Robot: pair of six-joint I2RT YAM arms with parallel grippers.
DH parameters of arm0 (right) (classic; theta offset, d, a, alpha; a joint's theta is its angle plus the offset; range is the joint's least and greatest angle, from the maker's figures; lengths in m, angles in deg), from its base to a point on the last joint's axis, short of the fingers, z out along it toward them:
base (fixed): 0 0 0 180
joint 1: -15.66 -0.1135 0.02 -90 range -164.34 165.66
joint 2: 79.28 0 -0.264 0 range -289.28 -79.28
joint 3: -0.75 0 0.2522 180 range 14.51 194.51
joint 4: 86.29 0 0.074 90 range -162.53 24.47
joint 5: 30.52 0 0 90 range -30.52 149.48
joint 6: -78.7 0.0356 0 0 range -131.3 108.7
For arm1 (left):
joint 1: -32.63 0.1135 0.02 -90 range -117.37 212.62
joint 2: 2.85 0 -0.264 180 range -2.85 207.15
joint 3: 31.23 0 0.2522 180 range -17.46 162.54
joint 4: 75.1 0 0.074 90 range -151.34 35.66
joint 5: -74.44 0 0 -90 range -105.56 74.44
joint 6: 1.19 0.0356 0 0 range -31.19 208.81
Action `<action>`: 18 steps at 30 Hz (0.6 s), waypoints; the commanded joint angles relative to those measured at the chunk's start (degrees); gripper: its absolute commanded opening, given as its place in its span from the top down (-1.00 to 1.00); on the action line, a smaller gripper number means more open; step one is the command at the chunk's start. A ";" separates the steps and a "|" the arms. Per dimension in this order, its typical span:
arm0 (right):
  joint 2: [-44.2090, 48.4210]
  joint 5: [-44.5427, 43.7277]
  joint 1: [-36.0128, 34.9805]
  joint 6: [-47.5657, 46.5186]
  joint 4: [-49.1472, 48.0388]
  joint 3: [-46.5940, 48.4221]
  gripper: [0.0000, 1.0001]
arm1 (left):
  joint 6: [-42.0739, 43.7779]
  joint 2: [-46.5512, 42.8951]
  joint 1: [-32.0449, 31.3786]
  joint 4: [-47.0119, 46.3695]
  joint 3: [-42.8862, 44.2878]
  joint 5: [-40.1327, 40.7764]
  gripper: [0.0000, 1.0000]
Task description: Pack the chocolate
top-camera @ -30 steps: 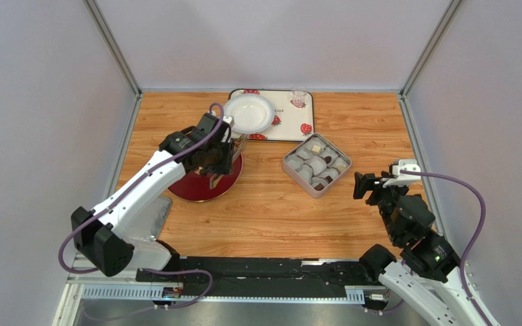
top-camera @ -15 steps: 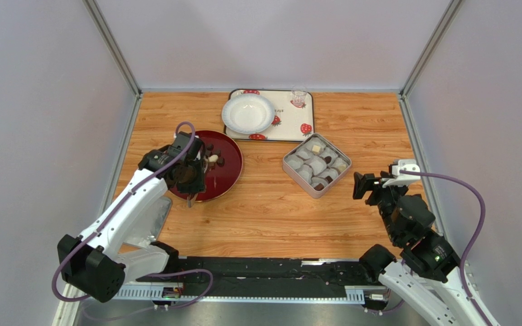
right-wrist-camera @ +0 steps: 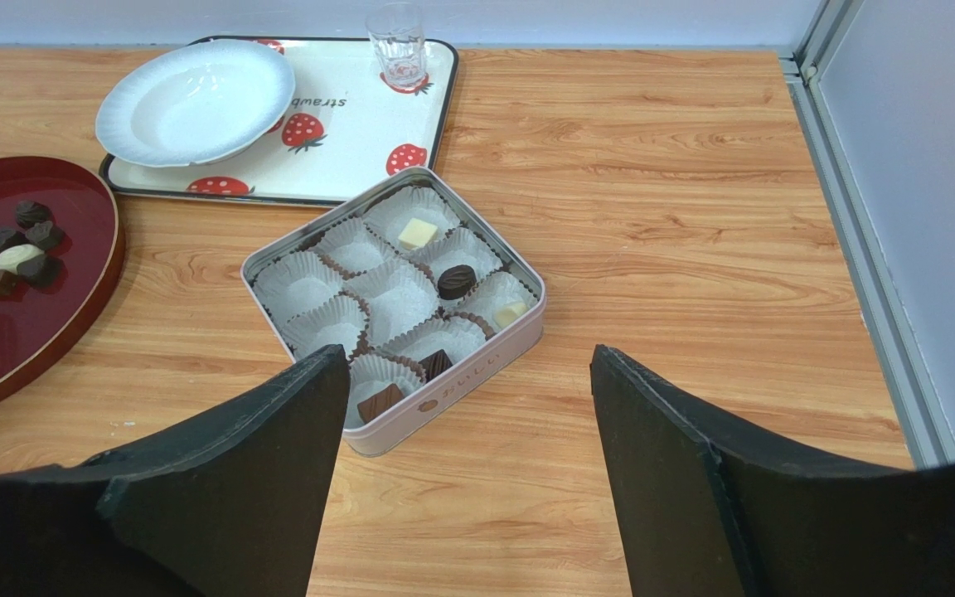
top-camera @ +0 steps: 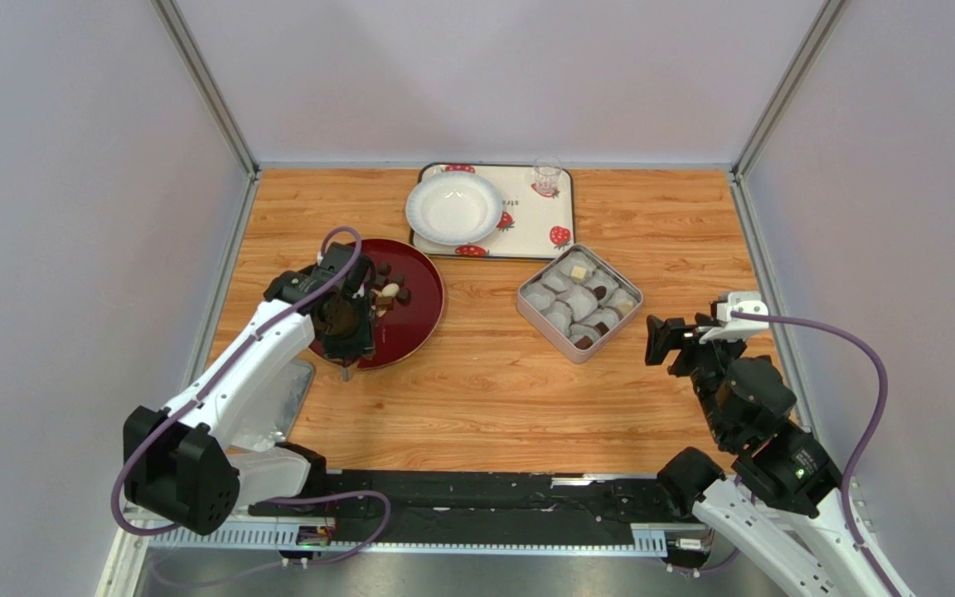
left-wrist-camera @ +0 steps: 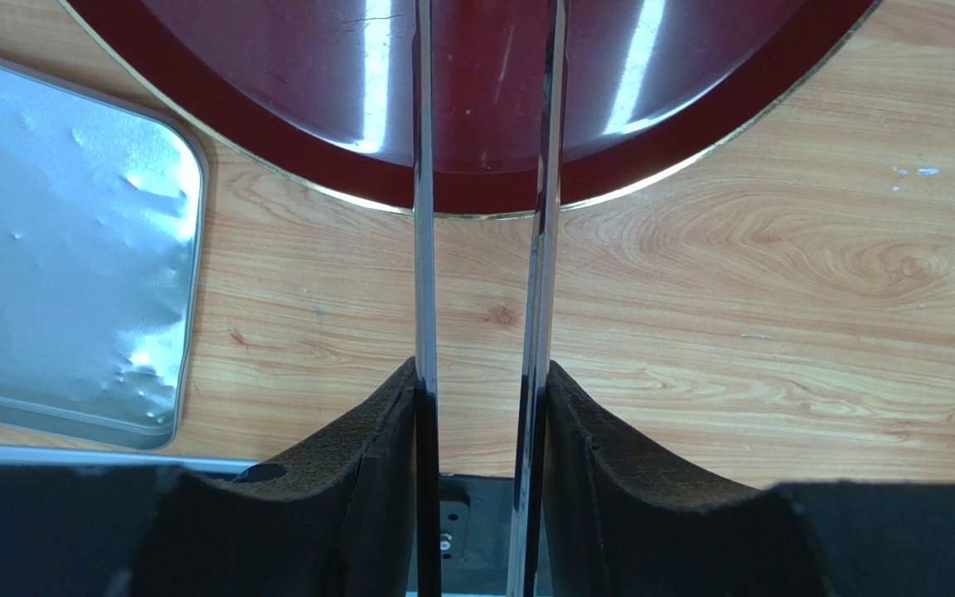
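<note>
Dark and cream chocolate pieces (top-camera: 385,295) lie on a round dark-red plate (top-camera: 437,302), also in the right wrist view (right-wrist-camera: 3,249). A square tin (top-camera: 524,302) of white paper cups holds several pieces (right-wrist-camera: 455,280). My left gripper (top-camera: 348,330) is over the plate's near edge, shut on metal tongs (left-wrist-camera: 423,187). Their two blades run up over the plate's rim (left-wrist-camera: 719,137); their tips are out of view. My right gripper (top-camera: 669,338) is open and empty, near and to the right of the tin (right-wrist-camera: 458,388).
A white bowl (top-camera: 454,207) and a small glass (top-camera: 547,178) sit on a strawberry-print tray (top-camera: 532,234) at the back. A silver tin lid (left-wrist-camera: 59,249) lies on the table left of the plate, under the left arm (top-camera: 281,396).
My left gripper with the tongs drew back from the plate's far side near the bowl to its near edge, then shifted slightly. The right arm has not moved.
</note>
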 commanded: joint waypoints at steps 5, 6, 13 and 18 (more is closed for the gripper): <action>0.08 -0.13 -0.12 -1.01 -2.41 -0.04 -0.51 | 1.01 0.69 1.15 -1.92 -1.18 0.05 0.07; 0.08 -0.22 -0.12 -1.10 -2.41 -0.04 -0.51 | 1.18 0.86 1.15 -2.36 -1.44 -0.13 0.07; -0.01 -0.22 -0.03 -1.10 -2.41 -0.04 -0.51 | 1.36 1.92 1.15 -3.06 -1.97 -1.71 0.18; -0.01 -0.05 -0.12 -1.10 -2.41 -0.04 -0.51 | 1.10 0.61 1.15 -1.84 -1.18 -2.59 0.36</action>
